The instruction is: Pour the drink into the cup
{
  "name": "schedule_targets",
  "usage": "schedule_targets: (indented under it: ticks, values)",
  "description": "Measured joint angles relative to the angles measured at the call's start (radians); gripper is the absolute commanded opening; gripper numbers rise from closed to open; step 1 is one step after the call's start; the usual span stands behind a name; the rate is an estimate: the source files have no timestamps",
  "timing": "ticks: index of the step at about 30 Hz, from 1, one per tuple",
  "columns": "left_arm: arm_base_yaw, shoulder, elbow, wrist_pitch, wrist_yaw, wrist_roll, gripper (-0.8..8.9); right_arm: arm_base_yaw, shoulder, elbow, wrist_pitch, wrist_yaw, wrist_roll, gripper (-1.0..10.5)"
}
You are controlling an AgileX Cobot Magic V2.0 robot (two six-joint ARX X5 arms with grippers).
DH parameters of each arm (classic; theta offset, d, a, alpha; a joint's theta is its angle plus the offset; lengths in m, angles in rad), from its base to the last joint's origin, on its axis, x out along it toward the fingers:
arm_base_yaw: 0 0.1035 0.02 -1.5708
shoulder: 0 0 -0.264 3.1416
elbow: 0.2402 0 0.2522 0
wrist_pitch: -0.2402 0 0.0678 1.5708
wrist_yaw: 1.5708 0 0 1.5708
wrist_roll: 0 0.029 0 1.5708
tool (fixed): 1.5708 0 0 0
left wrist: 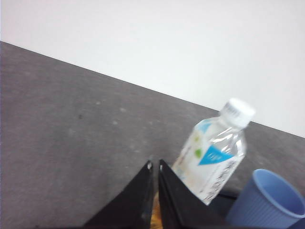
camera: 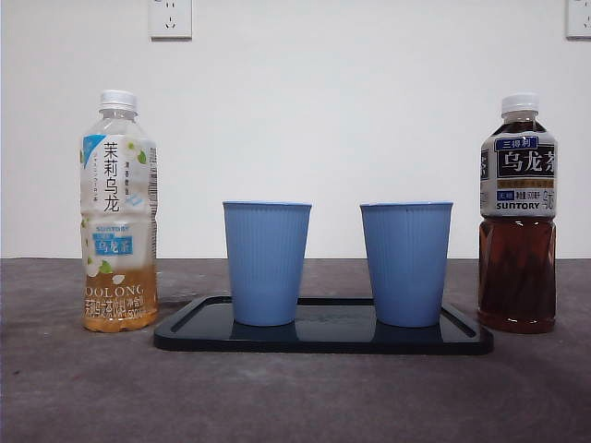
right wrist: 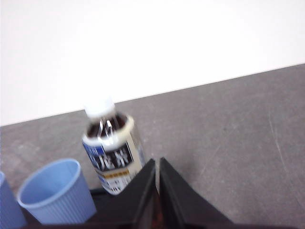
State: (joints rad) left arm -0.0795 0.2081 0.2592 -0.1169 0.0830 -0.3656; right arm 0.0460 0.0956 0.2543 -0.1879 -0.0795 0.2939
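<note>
- Tray (camera: pixel 185 334) on table (camera: pixel 83 397): two blue cups – left cup (camera: pixel 266 263), right cup (camera: pixel 405 264) – upright, apart.
- Pale bottle (camera: pixel 118 214) stands left of tray; dark bottle (camera: pixel 517 217) right. Both capped.
- Left gripper (left wrist: pixel 154 164): jaws closed, empty, near pale bottle.
- Right gripper (right wrist: pixel 157 162): jaws closed, empty, near dark bottle.

Capped dark tea bottle (right wrist: pixel 112 152) upright just beside the right hand (right wrist: pixel 157 164); blue cup (right wrist: pixel 57 198) upright, empty, to the left of it
</note>
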Motion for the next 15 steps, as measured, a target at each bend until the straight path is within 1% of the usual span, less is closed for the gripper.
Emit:
schedule_targets:
  ticks: [3,6,9,12,15]
  values:
    - [-0.014,0.088,0.098,-0.024,0.031,-0.003,0.16,0.000,0.067,0.093,-0.035,-0.026,0.003,0.1]
    - [-0.024,0.179,0.221,-0.076,0.090,0.000,0.16,0.000,0.135,0.192,-0.077,-0.099,0.002,0.1]
    - [-0.031,0.265,0.347,-0.156,0.164,0.024,0.16,0.000,0.198,0.290,-0.139,-0.173,-0.007,0.1]
    - [-0.038,0.340,0.452,-0.235,0.247,0.069,0.16,0.000,0.261,0.378,-0.203,-0.251,-0.042,0.1]
    - [-0.051,0.398,0.526,-0.283,0.330,0.129,0.16,0.000,0.322,0.447,-0.273,-0.356,-0.107,0.1]
